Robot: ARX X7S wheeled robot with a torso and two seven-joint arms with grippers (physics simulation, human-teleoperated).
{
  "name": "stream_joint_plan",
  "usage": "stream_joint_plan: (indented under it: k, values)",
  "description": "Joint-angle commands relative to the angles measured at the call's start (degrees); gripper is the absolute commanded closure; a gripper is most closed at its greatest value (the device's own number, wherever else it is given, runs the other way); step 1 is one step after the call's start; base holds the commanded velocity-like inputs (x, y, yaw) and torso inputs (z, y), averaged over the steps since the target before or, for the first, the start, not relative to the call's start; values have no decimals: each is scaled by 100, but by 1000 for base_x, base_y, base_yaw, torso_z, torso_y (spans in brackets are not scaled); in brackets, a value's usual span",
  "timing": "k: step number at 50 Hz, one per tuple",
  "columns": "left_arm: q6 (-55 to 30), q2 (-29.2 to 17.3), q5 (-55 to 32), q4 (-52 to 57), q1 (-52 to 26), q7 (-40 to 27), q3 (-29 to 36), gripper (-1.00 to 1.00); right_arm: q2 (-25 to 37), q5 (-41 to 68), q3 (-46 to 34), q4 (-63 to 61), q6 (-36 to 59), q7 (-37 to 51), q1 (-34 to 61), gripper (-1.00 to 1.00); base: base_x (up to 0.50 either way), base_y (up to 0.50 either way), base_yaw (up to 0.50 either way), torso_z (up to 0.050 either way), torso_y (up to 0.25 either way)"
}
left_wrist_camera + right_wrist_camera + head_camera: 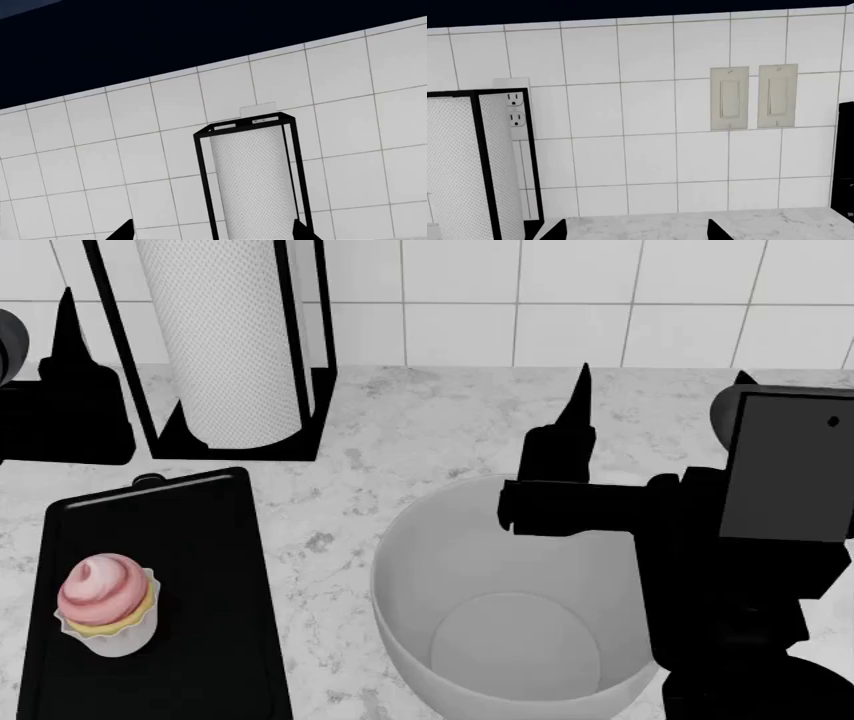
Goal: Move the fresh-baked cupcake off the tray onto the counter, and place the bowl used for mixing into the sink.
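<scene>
White tiled wall, marble counter (400, 430). Bowl (514, 610) sits on it just right of tray (200, 540); cupcake (110, 605) on tray, untouched. Right gripper (654, 400) hovers over bowl's far rim, jaws spread, empty. Left gripper (213, 235) near paper towel roll (220, 340), open, empty. Likely bowl first: lower, clamp rim. Sink not visible.

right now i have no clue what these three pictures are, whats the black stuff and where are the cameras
It is a simulated two-armed robot in a kitchen. The wide picture comes from its head, looking down at a marble counter. The black shapes are its arms: the left claw at that picture's left, the right claw above a big white bowl. A pink cupcake sits on a black tray. Behind stands a paper towel roll in a black holder. The other two pictures come from cameras near each claw, facing the tiled wall. Both claws look open and hold nothing.
</scene>
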Motion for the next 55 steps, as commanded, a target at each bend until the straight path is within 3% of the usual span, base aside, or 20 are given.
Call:
stream_joint_plan:
  k: [1,6,11,34,55]
  values:
    - [-9,-20,-27,15,-6,-43,-22,-100,-246,549,746,56,729,-34,57,-100,0,0,0,0,0]
    - [-23,-26,-44,32,-12,-64,-27,-100,-380,994,1648,-111,1516,-31,24,-100,0,0,0,0,0]
    - [-90,-5,-61,82,-46,-91,-86,-100,-213,1024,1919,-27,1501,-25,-191,-100,0,0,0,0,0]
    - [14,-49,-143,-2,-18,-159,-77,-100,-190,1046,2012,890,1250,37,-275,-100,0,0,0,0,0]
    - [93,-63,-207,-105,-10,-228,-37,-100,-181,931,1636,1664,675,-172,-514,-100,0,0,0,0,0]
